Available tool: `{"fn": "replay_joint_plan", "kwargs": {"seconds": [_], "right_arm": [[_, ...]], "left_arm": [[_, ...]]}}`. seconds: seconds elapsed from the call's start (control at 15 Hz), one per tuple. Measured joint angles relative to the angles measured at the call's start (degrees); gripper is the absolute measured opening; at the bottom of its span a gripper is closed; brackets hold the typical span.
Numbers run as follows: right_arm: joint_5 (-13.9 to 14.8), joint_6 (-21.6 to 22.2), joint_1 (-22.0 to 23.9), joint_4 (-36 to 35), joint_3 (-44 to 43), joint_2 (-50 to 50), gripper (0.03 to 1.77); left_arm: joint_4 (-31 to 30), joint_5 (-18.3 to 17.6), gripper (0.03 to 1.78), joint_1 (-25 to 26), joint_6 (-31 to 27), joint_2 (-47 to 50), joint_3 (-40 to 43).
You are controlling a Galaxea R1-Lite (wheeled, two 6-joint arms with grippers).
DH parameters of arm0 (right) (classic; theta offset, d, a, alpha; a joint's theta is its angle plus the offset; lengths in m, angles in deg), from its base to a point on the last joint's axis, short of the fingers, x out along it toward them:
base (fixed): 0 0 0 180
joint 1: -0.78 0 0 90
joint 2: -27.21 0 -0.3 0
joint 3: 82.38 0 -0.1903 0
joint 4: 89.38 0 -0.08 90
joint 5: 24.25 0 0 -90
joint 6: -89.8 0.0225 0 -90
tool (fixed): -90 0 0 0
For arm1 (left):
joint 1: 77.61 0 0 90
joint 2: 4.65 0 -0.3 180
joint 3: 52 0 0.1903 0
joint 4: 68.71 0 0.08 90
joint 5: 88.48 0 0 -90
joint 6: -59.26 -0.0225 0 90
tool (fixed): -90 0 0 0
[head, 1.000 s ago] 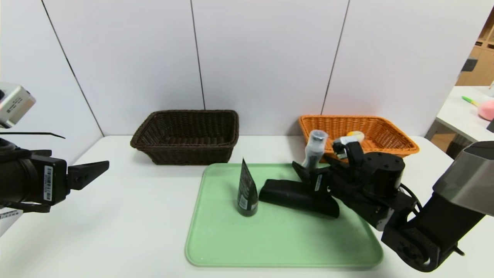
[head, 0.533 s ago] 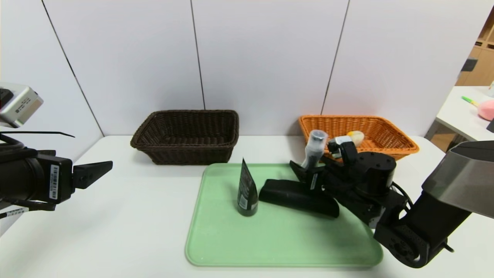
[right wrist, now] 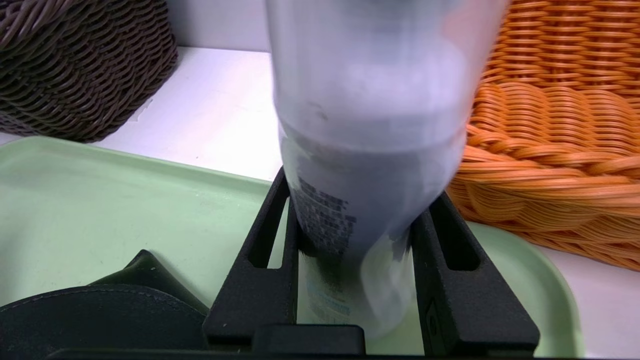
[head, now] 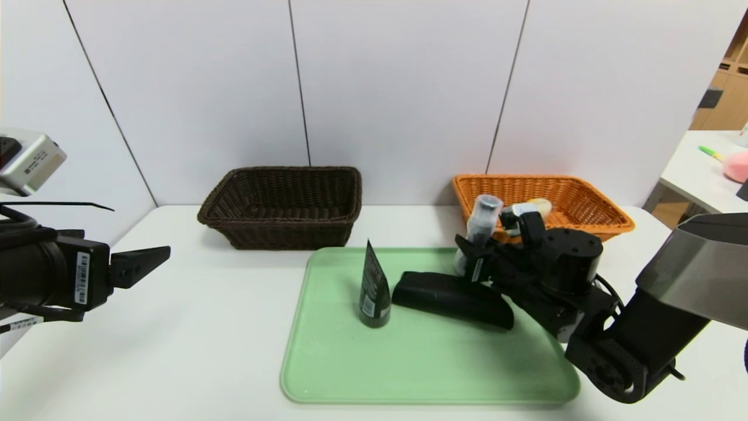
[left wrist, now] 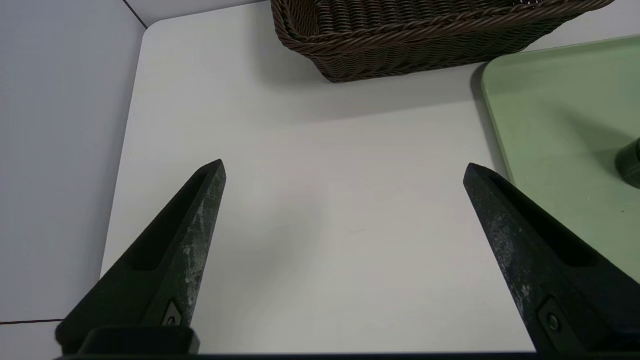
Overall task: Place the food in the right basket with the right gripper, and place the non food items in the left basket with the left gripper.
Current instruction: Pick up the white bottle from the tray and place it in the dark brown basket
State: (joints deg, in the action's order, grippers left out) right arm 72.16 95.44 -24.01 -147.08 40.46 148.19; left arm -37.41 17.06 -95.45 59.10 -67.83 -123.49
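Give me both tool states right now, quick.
Left tool: open, empty, over bare table beside the dark brown basket.
Right tool: closed on the translucent bottle at the green tray.

In the right wrist view the translucent bottle (right wrist: pixel 370 125) is smeared with blur and cut off at the frame's top, its base visible between the right gripper (right wrist: pixel 350 280) fingers, while in the head view that arm covers the green tray (head: pixel 327 374)'s far right corner and half hides the food (head: pixel 537 206).
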Motion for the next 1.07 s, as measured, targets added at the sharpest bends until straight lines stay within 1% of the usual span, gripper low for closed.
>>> {"fn": "replay_joint_plan", "kwargs": {"seconds": [0.4,0.93,1.07], "right_arm": [[-0.1,0.1,-0.3,0.3,2.2,-1.8,0.63],[0.0,1.4,-4.4,0.6,6.9,-5.2,0.63],[0.3,1.4,-5.6,1.0,7.1,-6.6,0.6]], "left_arm": [[-0.1,0.0,1.69,0.0,-0.1,0.1,-0.4],[0.0,0.1,1.69,0.0,-0.1,0.4,-1.0],[0.0,0.2,1.69,0.0,-0.1,0.5,-1.0]]}}
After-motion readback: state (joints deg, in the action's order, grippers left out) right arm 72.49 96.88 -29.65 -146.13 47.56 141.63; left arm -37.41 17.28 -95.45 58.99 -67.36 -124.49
